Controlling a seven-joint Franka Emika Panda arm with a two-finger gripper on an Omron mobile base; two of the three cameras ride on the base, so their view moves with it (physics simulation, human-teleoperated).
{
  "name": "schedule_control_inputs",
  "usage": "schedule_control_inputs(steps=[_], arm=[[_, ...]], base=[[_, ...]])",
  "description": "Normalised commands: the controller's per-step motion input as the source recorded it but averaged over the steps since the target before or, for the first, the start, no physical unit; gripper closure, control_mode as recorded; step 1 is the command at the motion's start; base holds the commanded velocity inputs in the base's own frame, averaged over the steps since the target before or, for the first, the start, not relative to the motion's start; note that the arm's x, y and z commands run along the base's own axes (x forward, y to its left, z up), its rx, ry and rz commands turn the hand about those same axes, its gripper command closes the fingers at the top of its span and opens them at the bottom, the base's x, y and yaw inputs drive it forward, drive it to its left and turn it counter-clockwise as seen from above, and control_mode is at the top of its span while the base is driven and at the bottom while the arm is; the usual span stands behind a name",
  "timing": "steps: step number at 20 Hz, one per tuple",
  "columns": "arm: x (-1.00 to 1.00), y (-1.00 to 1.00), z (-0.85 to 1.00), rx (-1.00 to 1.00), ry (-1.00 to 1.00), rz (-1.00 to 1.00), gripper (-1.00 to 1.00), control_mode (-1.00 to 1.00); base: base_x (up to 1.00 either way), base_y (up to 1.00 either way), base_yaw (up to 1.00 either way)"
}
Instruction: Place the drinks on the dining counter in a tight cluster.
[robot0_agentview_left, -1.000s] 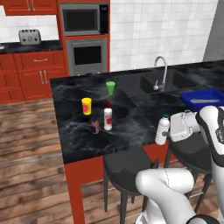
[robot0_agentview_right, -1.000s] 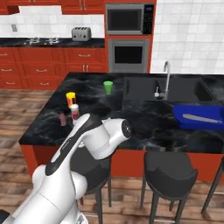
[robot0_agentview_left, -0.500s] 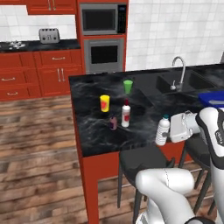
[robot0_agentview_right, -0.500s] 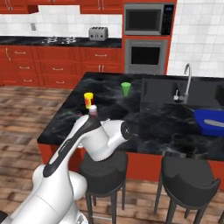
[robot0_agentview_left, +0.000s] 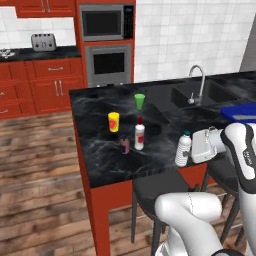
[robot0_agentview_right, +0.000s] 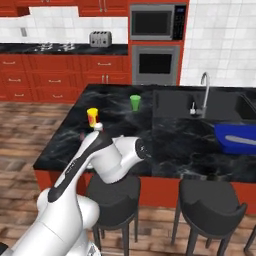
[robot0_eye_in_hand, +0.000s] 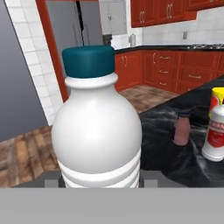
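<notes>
The fingers (robot0_agentview_left: 192, 150) appear clamped on the teal-capped bottle (robot0_agentview_left: 183, 149), held upright over the desk (robot0_agentview_left: 100, 150) edge, probably for carrying. It sits well apart from the white bottle (robot0_agentview_left: 139, 136); the purple bottle (robot0_agentview_left: 125, 145) stands just beside the white bottle.

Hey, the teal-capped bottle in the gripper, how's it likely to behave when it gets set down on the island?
The teal-capped bottle looks tall and narrow, so it may tip if released tilted. Its ribbed rounded body could slip in the gripper, and it would probably roll if it fell on the glossy dining counter.
</notes>
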Motion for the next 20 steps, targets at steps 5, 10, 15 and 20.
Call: schedule_control_inputs(steps=[5, 10, 15, 20], arm=[[0.00, 0.00, 0.00, 0.00, 0.00, 0.00, 1.00, 1.00], [0.00, 0.00, 0.00, 0.00, 0.00, 0.00, 1.00, 1.00], [0.00, 0.00, 0.00, 0.00, 0.00, 0.00, 1.00, 1.00], [0.00, 0.00, 0.00, 0.00, 0.00, 0.00, 1.00, 1.00]], base=[[0.01, 0.43, -0.31], [0.00, 0.50, -0.18], [0.28, 0.23, -0.08], [0.39, -0.47, 0.01]])
